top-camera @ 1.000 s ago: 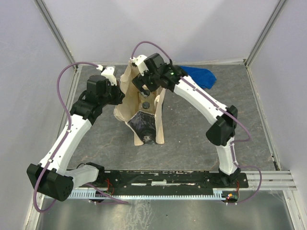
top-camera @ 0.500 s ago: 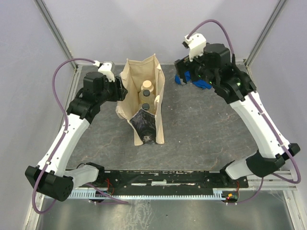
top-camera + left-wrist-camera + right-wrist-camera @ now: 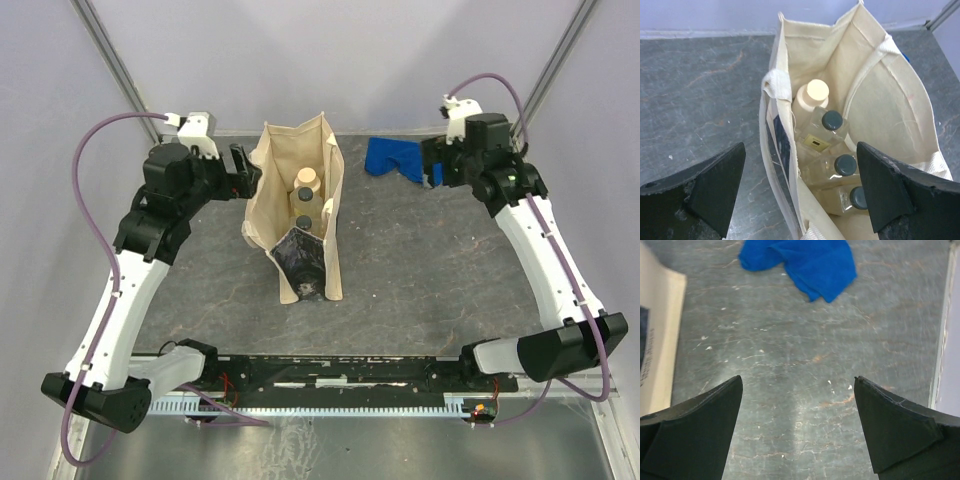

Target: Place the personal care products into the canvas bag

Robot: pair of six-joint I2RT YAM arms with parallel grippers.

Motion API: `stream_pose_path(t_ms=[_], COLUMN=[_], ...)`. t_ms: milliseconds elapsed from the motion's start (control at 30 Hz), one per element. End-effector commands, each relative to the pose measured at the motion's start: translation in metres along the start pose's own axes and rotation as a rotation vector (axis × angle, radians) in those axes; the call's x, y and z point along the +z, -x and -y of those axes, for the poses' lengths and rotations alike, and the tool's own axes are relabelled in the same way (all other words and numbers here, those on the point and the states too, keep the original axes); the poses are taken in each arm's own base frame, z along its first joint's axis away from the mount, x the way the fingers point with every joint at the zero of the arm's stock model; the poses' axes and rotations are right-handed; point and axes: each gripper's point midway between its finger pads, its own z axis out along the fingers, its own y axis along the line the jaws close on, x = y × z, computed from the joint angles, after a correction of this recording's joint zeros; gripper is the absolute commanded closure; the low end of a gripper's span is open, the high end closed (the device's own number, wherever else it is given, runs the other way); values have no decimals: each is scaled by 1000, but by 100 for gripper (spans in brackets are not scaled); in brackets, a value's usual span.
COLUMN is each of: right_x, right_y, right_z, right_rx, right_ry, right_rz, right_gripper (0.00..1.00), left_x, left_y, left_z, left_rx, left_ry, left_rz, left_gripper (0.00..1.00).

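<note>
The canvas bag (image 3: pixel 275 175) stands open at the back middle of the table, black patch facing the front. Inside it are the personal care products: a cream bottle (image 3: pixel 307 181) with a round cap (image 3: pixel 817 90) and three clear bottles with dark caps (image 3: pixel 832 121), (image 3: pixel 845 165), (image 3: pixel 858 197). My left gripper (image 3: pixel 243 170) hangs open just left of the bag's rim, holding nothing; in its wrist view the left gripper (image 3: pixel 800 150) looks down into the bag (image 3: pixel 875 100). My right gripper (image 3: pixel 432 165) is open and empty at the back right, over bare table (image 3: pixel 798 379).
A crumpled blue cloth (image 3: pixel 397 158) lies on the table just left of the right gripper, and it shows at the top of the right wrist view (image 3: pixel 802 262). The bag's side (image 3: pixel 660 330) is at that view's left edge. Walls and metal frame rails close in the table.
The left gripper has opened and drawn back to the left of the bag's rim. The right arm has swung from over the bag to the back right, beside the blue cloth.
</note>
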Motion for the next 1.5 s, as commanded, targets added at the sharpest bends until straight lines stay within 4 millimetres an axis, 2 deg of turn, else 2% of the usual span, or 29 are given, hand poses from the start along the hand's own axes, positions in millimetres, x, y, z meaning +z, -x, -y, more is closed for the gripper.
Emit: stream_pose_path(t_ms=[0, 100, 233, 467, 633, 733, 867, 1200, 1467], right_x=[-10, -1, 11, 14, 16, 12, 5, 0, 2], right_y=[24, 15, -6, -39, -46, -47, -48, -44, -45], right_z=[26, 41, 57, 87, 89, 98, 111, 108, 105], right_rx=[168, 270, 365, 483, 532, 545, 563, 562, 565], right_ry=[-14, -29, -108, -262, -287, -344, -425, -407, -391], right_rz=[159, 168, 140, 72, 53, 62, 62, 79, 69], right_gripper=[0, 0, 0, 0, 0, 0, 0, 0, 0], left_x=[-6, 4, 21, 31, 32, 27, 22, 16, 14], left_y=[18, 13, 1, -4, -12, -13, -13, -10, -10], left_z=[-26, -47, -78, -130, -149, -161, -167, -161, -159], left_rx=[18, -21, -63, -202, -248, -262, -259, -260, -255], left_ry=[64, 73, 112, 233, 322, 398, 439, 424, 416], left_rz=[47, 32, -2, 3, -4, 13, 18, 50, 53], left_gripper=[1, 1, 0, 0, 0, 0, 0, 0, 0])
